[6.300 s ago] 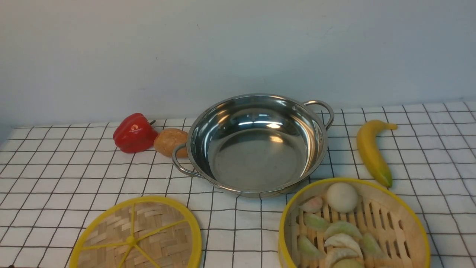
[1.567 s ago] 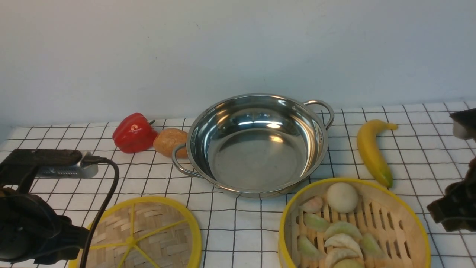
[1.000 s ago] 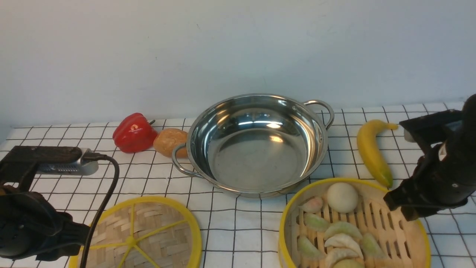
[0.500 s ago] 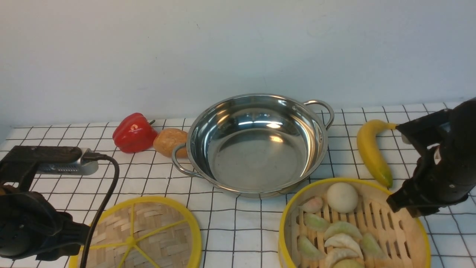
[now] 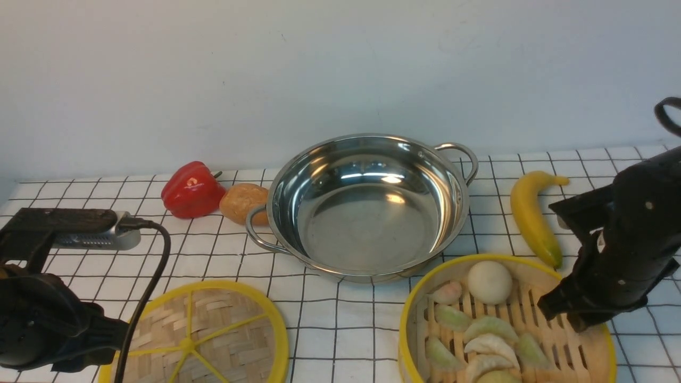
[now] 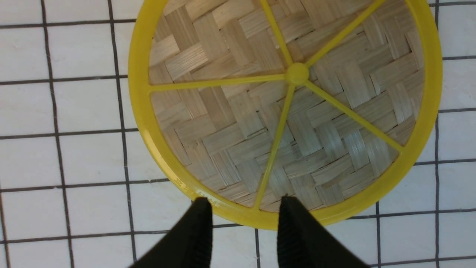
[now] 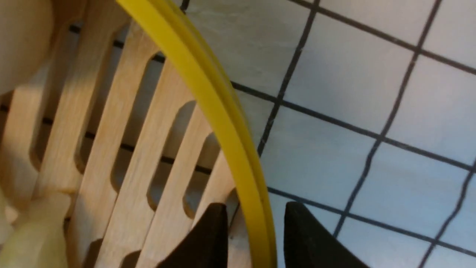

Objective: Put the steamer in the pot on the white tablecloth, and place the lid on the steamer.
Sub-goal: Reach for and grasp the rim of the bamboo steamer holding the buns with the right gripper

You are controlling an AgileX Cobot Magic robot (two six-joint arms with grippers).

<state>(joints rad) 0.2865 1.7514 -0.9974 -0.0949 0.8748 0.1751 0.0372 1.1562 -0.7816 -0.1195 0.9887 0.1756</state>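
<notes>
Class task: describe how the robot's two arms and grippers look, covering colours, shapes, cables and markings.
Both arms are bulky matte black. The left arm carries a silver-and-black module with a thick black cable. The right arm shows small pale screw dots. The left gripper and right gripper each have two tapered black fingers.

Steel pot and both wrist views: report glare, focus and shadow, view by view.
Front view: bright white glare patches inside the wide shiny stainless-steel pot. Left wrist view: flat round woven-bamboo lid sharp, weave crisp, no harsh shadow. Right wrist view: slatted bamboo steamer with yellow rim soft, slightly out of focus, shaded inside.
</notes>
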